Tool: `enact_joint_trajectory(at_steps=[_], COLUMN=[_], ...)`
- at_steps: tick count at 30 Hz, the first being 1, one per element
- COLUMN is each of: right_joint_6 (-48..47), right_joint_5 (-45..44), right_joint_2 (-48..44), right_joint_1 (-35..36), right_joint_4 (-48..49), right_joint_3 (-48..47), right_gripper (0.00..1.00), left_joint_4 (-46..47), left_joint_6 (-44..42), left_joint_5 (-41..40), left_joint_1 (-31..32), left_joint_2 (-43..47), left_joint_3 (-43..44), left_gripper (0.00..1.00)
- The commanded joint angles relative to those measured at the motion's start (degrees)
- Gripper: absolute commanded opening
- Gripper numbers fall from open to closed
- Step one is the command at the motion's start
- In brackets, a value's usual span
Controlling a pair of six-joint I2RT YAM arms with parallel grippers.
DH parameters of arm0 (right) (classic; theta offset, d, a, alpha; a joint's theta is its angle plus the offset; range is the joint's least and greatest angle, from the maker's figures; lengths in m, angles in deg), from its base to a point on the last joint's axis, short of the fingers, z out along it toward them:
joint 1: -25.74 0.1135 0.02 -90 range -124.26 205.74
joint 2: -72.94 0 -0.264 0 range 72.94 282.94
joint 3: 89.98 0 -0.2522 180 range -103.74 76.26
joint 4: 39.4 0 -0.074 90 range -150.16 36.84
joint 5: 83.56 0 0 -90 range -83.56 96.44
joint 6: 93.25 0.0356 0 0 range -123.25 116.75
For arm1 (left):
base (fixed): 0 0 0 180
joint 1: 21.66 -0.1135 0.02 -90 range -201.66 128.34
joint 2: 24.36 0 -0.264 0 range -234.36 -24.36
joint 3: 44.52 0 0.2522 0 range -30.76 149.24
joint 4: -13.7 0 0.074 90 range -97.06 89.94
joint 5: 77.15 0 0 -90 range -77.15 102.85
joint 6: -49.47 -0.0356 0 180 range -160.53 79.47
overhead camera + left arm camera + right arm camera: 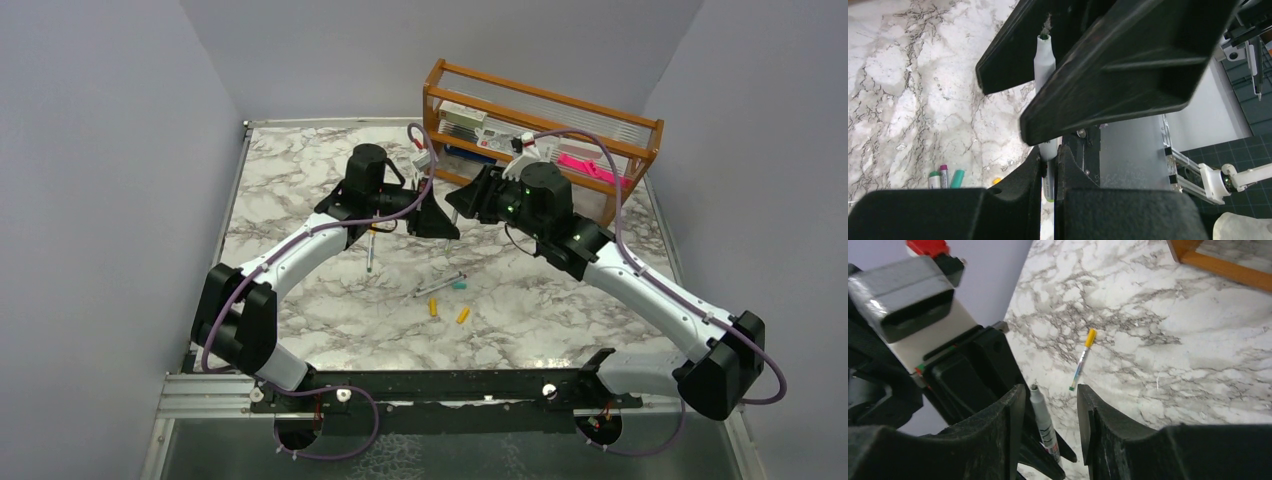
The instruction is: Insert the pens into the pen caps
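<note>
My left gripper [1049, 156] is shut on a silvery-white pen [1044, 60] and holds it above the table, dark tip pointing away. In the top view the left gripper [446, 228] meets my right gripper [464, 203] over the middle of the table. My right gripper [1050, 390] is open, and the held pen [1041, 422] stands between its fingers, close to the left one. A pen with a yellow cap on it [1082, 360] lies on the marble, also in the top view [370, 252]. Loose pens [438, 286], a teal cap [460, 286] and two yellow caps [433, 307] [463, 315] lie nearer the bases.
A wooden rack [545, 100] stands at the back right with a bright pink flat object [590, 167] and other items on its shelves. Grey walls close in the marble table [300, 180] on the left, back and right.
</note>
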Motion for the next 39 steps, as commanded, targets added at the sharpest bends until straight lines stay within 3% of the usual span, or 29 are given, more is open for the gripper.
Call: enact_joint_trajectory(at_steps=[1,3,6,7,11,13,19,21,24,25,26,29,30,35,39], right_joint_6=[-1.8,-2.02,-1.88,-1.71,1.52,4.27,7.92,7.81,8.11,8.26,8.36,8.12,8.01,7.41,5.82], right_joint_5=[1.04,1.34,1.93,2.13,3.52,4.32,3.63,2.94,2.12,1.89,1.68,1.4,1.36,0.74,-0.14], right_joint_2=[0.95,0.82,0.39,0.11,-1.75,-2.51,-3.72,-4.36,-5.05,-5.12,-5.27,-5.44,-5.38,-5.42,-5.12], right_joint_1=[0.1,0.11,0.07,0.11,0.11,0.05,0.11,0.09,0.09,0.11,0.11,0.11,0.11,0.07,0.08], right_joint_4=[-3.57,-3.82,-3.31,-2.78,1.73,3.97,5.8,5.7,5.72,5.92,6.1,6.4,6.4,6.53,4.89], right_joint_3=[-2.07,-2.05,-1.53,-1.2,1.6,3.58,7.02,7.25,7.24,7.33,7.39,7.29,7.12,6.73,5.43], right_gripper=[0.41,0.31,0.03,0.01,0.01,0.01,0.01,0.01,0.01,0.01,0.01,0.01,0.01,0.01,0.01], left_joint_4=[0.54,0.6,0.84,0.97,2.81,6.6,9.03,9.0,8.95,8.94,8.84,8.47,8.28,6.32,5.78], left_joint_6=[-0.89,-0.82,-0.64,-0.56,1.01,3.44,6.15,5.97,5.84,5.88,5.88,5.74,5.59,3.71,3.04], left_joint_5=[0.92,0.69,0.28,-0.01,-1.76,-2.05,-2.68,-2.58,-1.46,-1.04,-0.94,-0.89,-0.96,-0.46,-0.39], left_joint_1=[0.15,0.15,0.14,0.14,0.14,0.21,0.75,0.76,0.84,0.89,0.95,0.98,1.01,1.11,1.11], left_joint_2=[0.39,0.38,0.39,0.37,0.75,0.81,0.41,0.44,0.0,-0.16,-0.26,-0.26,-0.12,0.16,0.59], left_joint_3=[1.91,2.05,2.01,2.1,1.34,0.38,-0.19,-0.38,-0.6,-0.66,-0.67,-0.92,-1.02,-1.62,-2.44], left_gripper=[0.0,0.0,0.0,0.0,0.29,0.37,0.36,0.26,0.02,0.0,0.02,0.3,0.35,0.36,0.24])
